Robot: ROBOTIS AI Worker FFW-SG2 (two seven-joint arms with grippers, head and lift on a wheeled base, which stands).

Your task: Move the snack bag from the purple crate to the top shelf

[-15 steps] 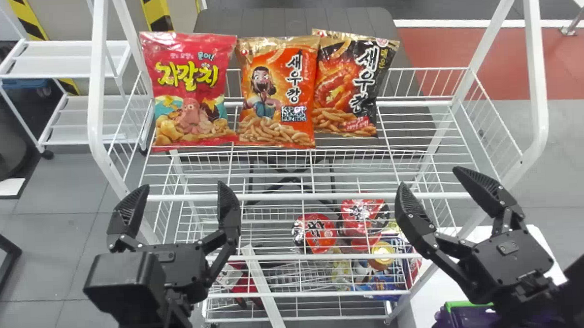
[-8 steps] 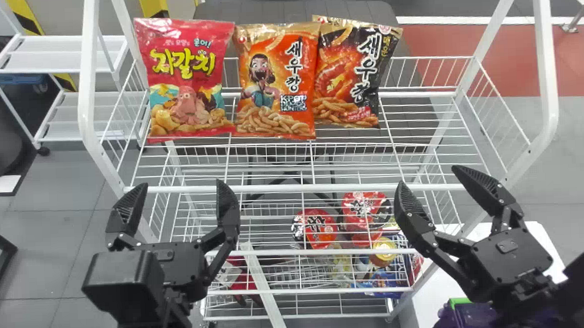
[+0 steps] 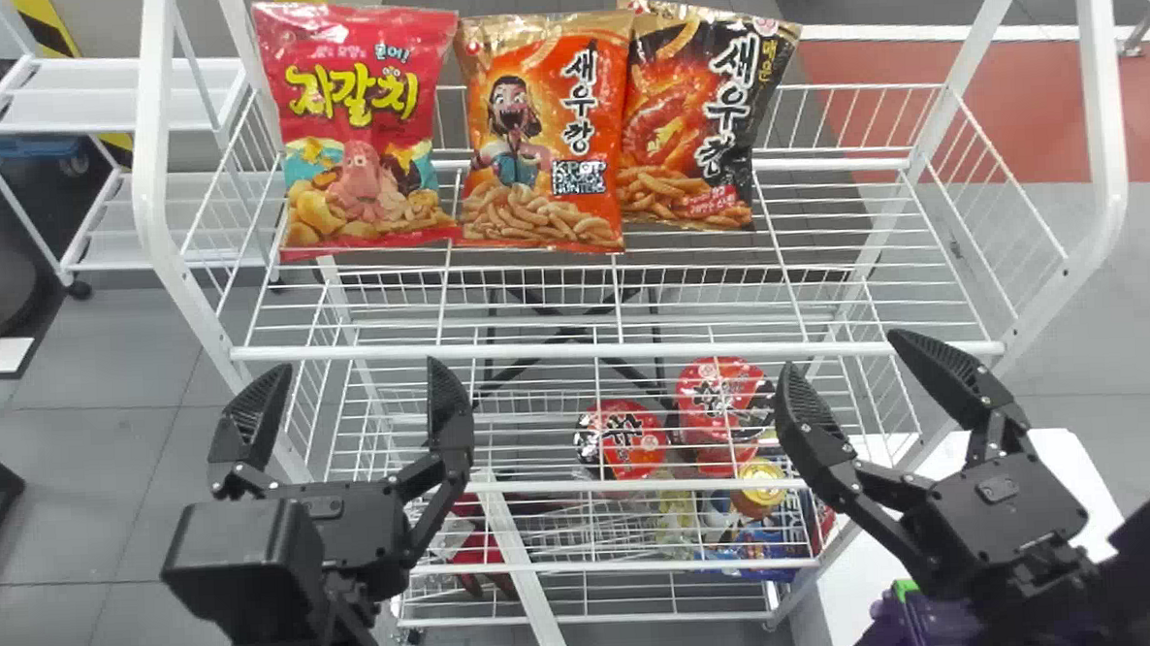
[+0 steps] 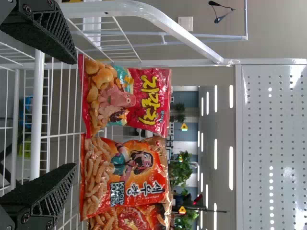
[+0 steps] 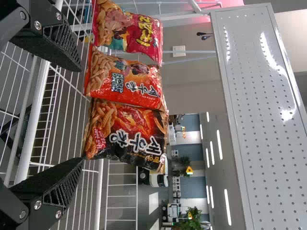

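Both hands were empty here: the right hand (image 3: 849, 355) had its fingers spread wide in front of the upper wire shelf (image 3: 634, 349), and the left hand (image 3: 359, 367) hung open too. Ahead and to the left of the right hand, the black snack bag (image 3: 711, 113) stood long side up, its top slanting rightward, the orange bag (image 3: 544, 159) beside it and the pink bag (image 3: 358, 129) beyond. Which of them, if any, was the task's bag, I couldn't tell; nor could I make out one in the purple crate (image 3: 889, 632). That crate sat on the counter (image 3: 851, 592), back toward the robot and below the right hand, much nearer it than the left. If a bag remained there, the right hand, pointing away, looked due to draw back and drop; otherwise, the placing was probably done.
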